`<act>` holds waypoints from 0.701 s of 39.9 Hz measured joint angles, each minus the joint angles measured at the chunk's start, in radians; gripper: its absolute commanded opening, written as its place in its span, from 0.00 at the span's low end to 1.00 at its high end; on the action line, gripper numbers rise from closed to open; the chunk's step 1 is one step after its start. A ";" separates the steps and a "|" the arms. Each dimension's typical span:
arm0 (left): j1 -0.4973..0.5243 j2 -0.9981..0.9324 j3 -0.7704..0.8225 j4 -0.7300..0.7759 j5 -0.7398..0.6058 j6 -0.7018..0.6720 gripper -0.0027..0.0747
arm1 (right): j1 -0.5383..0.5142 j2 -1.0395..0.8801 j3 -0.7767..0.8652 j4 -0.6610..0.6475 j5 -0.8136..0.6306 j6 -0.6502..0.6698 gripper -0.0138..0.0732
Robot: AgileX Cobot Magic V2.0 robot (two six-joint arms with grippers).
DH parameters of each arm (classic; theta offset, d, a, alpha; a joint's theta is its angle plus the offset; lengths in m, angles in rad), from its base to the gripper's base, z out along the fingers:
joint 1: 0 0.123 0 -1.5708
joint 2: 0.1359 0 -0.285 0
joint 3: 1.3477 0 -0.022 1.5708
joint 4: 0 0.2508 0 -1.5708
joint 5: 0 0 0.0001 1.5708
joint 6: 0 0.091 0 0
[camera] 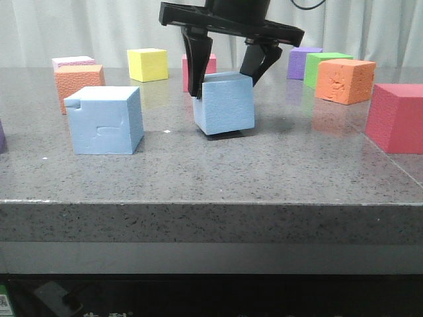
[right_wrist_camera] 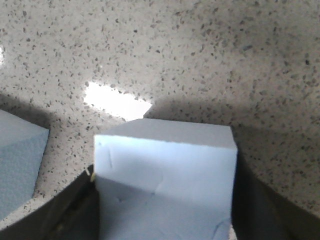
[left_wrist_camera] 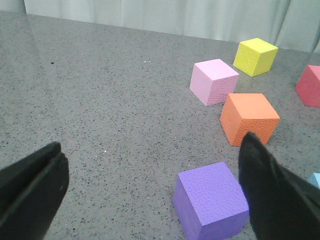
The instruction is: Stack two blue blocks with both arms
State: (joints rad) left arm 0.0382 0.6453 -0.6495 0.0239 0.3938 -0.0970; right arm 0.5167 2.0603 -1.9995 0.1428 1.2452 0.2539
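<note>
The plain blue block (camera: 225, 104) hangs tilted at the table's middle, its low edge at or just above the surface. My right gripper (camera: 225, 89) is shut on it, one finger on each side; the right wrist view shows the block (right_wrist_camera: 165, 170) filling the gap between the fingers of that gripper (right_wrist_camera: 162, 215). The notched blue block (camera: 106, 120) rests on the table to the left, apart from the held one, and shows in the right wrist view as a corner (right_wrist_camera: 17, 160). My left gripper (left_wrist_camera: 152, 144) is open over bare table beside a purple cube (left_wrist_camera: 212, 200).
At the right stand a red cube (camera: 396, 117), an orange cube (camera: 345, 80), a green cube (camera: 324, 66) and a purple one (camera: 303, 61). A yellow cube (camera: 147, 64), an orange cube (camera: 79, 82) and a pink one (camera: 73, 62) stand back left. The table edge (camera: 211, 205) runs along the front.
</note>
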 measured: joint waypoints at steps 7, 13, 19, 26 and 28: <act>0.000 0.000 0.000 0.000 0.000 0.000 0.90 | 0.000 0.000 0.000 0.000 0.000 0.000 0.80; 0.000 0.000 0.000 0.000 0.000 0.000 0.90 | 0.000 -0.005 0.000 0.000 0.000 0.000 0.80; 0.000 0.000 0.000 0.000 0.000 0.000 0.90 | 0.000 -0.041 0.000 0.000 0.000 0.000 0.80; 0.000 0.000 0.000 0.000 0.000 0.000 0.90 | 0.000 -0.094 0.000 0.000 0.000 0.000 0.80; 0.000 0.000 0.000 0.000 0.000 0.000 0.90 | 0.000 -0.099 0.000 0.000 0.000 0.000 0.80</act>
State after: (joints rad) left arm 0.0382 0.6453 -0.6495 0.0239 0.3938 -0.0970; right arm 0.5167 1.9616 -1.9995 0.1428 1.2452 0.2539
